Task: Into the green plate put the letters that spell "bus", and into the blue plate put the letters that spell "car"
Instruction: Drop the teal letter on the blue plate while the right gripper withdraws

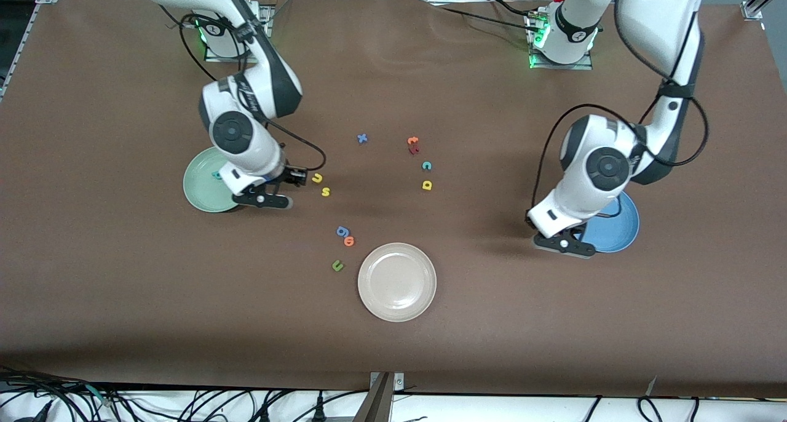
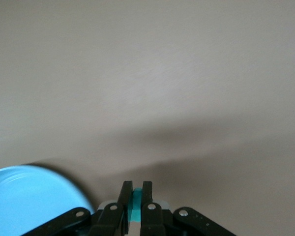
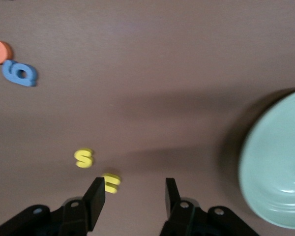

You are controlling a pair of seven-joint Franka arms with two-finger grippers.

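Three round plates are counted on the brown table: a pale mint-green plate (image 1: 206,191), a medium-blue plate (image 1: 618,228) and a beige-white plate (image 1: 397,281). One teal foam letter (image 1: 216,175) lies in the green plate. A yellow-orange foam u (image 1: 316,178) and a yellow foam s (image 1: 326,192) lie just beside it. A teal foam c (image 1: 426,165) and a yellow foam a (image 1: 427,185) lie mid-table.

The right gripper (image 3: 135,194) is held well above the table beside the green plate, fingers apart and empty. The left gripper (image 2: 135,192), beside the blue plate, is clamped on a teal foam piece (image 2: 136,204).
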